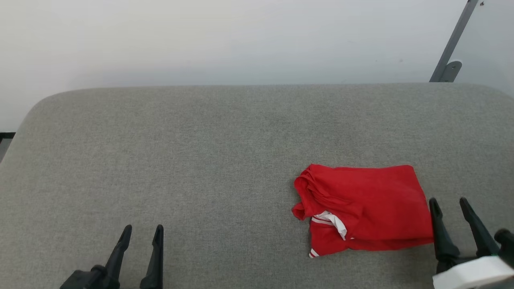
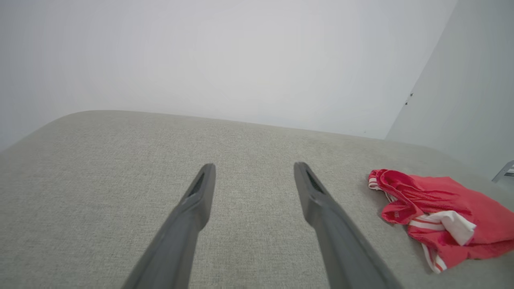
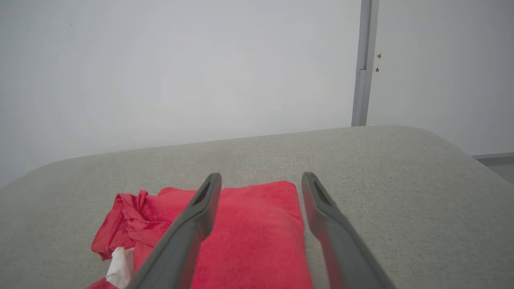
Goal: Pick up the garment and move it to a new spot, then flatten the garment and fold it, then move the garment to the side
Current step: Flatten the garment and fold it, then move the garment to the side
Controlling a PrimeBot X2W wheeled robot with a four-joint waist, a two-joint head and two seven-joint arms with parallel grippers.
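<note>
The garment (image 1: 365,206), a red T-shirt with white striped trim, lies folded into a rough rectangle on the right part of the grey cushioned surface (image 1: 209,152); its left end is bunched. It also appears as the garment (image 2: 441,214) and the garment (image 3: 249,237) in the wrist views. My right gripper (image 1: 449,202) stands open just off the shirt's right edge, holding nothing. At the lower left my left gripper (image 1: 142,233) is open too, well away from the shirt. In its own view the right gripper (image 3: 261,180) hovers above the shirt's right edge; the left gripper (image 2: 253,170) points over bare cushion.
A pale wall (image 1: 241,40) rises behind the cushion's far edge. A grey metal bracket (image 1: 451,48) leans at the back right. The cushion's corners are rounded, and it drops off at the left (image 1: 16,132).
</note>
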